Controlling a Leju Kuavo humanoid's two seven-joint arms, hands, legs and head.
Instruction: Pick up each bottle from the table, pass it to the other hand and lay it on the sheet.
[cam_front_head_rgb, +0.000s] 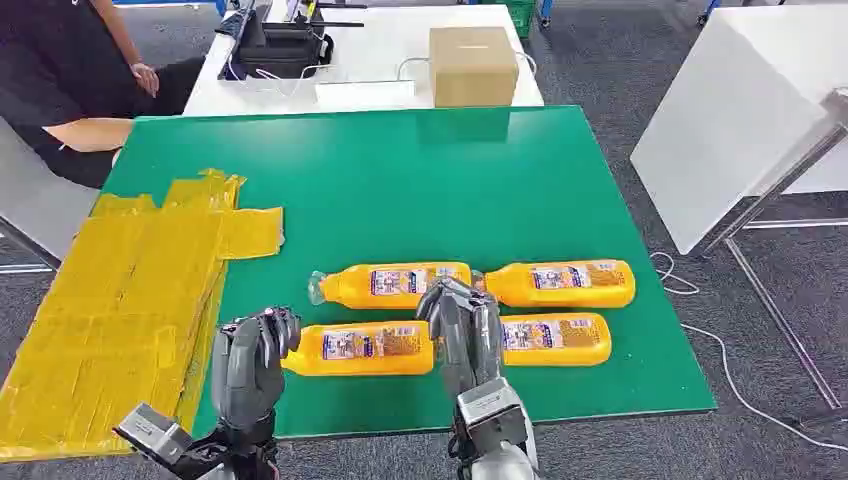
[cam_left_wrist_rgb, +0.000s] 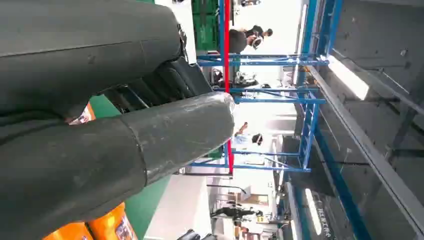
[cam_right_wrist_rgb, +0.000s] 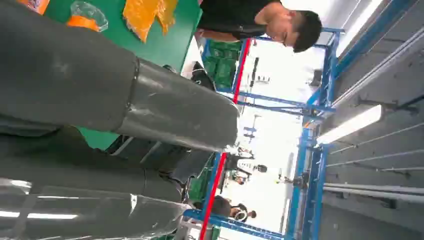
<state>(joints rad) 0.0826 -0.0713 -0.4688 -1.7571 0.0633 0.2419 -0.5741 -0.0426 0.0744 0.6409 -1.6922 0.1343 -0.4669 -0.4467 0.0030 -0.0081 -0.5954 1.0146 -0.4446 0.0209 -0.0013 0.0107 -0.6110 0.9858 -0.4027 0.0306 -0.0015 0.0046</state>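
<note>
Orange bottles, four in two rows, lie on the green counter (cam_front_head_rgb: 560, 170) right of the yellow sheet (cam_front_head_rgb: 120, 290); none is on it yet. Your left hand (cam_front_head_rgb: 252, 360) and right hand (cam_front_head_rgb: 462, 325) hover at either end of the near-left bottle (cam_front_head_rgb: 360, 348), fingers curled, grasping nothing. Next, judge a firm right-hand grasp on that bottle; label text is unreadable.

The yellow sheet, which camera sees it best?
The head view. There the whole yellow sheet lies crumpled on the left side of the green table. The right wrist view catches just a corner of it past the right hand. I can't spot it in the left wrist view.
</note>
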